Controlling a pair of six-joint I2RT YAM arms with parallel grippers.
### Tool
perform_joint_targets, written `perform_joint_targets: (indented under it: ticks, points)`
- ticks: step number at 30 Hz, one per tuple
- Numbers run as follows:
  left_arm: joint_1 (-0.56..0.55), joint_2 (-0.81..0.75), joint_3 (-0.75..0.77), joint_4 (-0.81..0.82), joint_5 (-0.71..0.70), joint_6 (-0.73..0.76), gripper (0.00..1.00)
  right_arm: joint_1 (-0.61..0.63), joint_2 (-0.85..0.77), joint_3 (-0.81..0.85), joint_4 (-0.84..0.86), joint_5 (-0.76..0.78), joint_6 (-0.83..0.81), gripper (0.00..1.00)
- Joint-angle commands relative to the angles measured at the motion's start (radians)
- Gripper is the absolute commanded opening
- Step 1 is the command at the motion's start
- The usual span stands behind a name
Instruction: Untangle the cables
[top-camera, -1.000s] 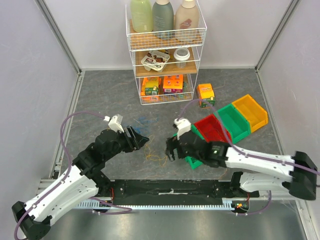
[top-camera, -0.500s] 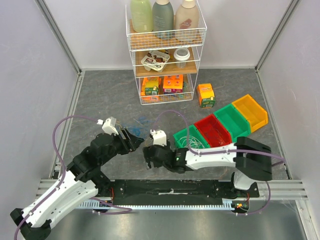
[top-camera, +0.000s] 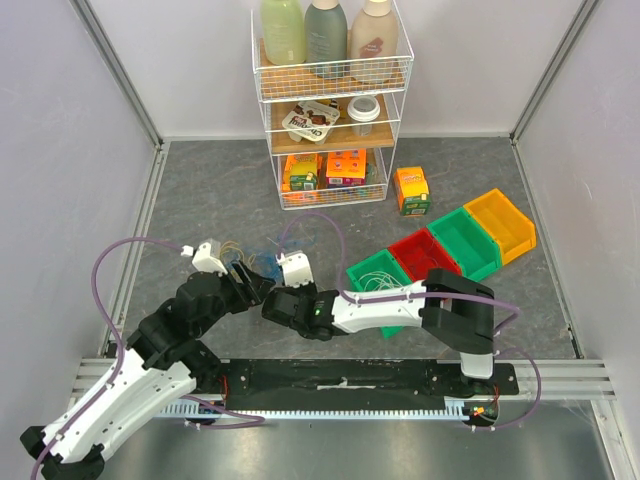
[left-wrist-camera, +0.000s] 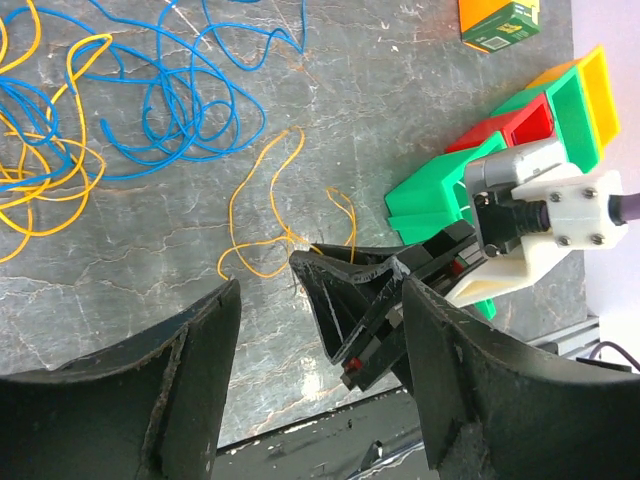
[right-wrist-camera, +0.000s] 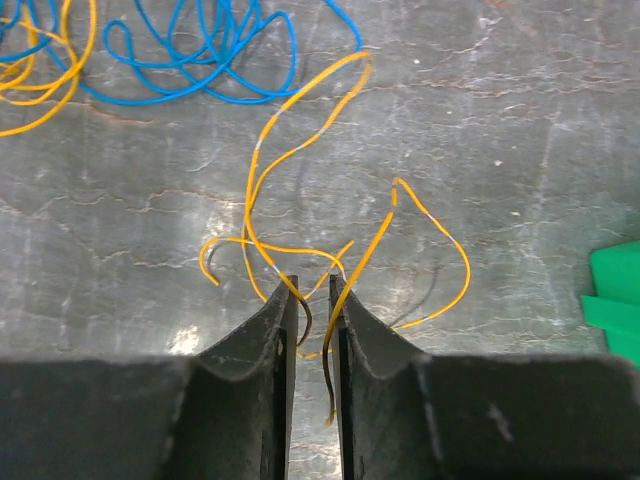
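**Overhead view.** The left arm is seen rising from the lower-left corner and running diagonally up and to the right. The left gripper (top-camera: 256, 283) is placed just left of frame centre, fingers directed rightward. The right arm is folded at the elbow at lower right. Its forearm is laid out leftward, low over the grey table (top-camera: 200, 190), in front of the nearest green bin (top-camera: 372, 272). The right gripper (top-camera: 273, 307) is found just below and right of the left one, the two nearly tip to tip.

**Left wrist view.** The left jaws are held wide apart with nothing grasped. The table and the black fingers of the right gripper are seen through the gap.

**Right wrist view.** The right jaws are drawn in to a narrow slit, tips down at the table. A loose yellow cable (right-wrist-camera: 258, 160) is spread across the middle of the frame. One strand of it runs down through the slit and is not yet pinched there. A blue cable (right-wrist-camera: 215, 97) is coiled at the upper left, apart from the fingers.

In the left wrist view the blue cable is seen tangled with further yellow loops (left-wrist-camera: 50, 190) at the upper left.
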Motion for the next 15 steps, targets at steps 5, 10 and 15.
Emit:
perform_joint_targets:
  ticks: [5, 10, 15]
  points:
    - [-0.011, -0.042, 0.023, 0.032, -0.006, -0.002, 0.71, -0.021, -0.087, -0.031, 0.049, 0.091, -0.105, 0.00]
    - [-0.013, -0.067, 0.022, 0.010, -0.032, -0.003, 0.71, -0.035, -0.370, -0.166, 0.133, 0.060, -0.235, 0.00]
    - [-0.013, -0.050, 0.011, 0.029, -0.021, -0.002, 0.73, -0.150, -0.683, -0.222, 0.011, 0.090, -0.309, 0.00]
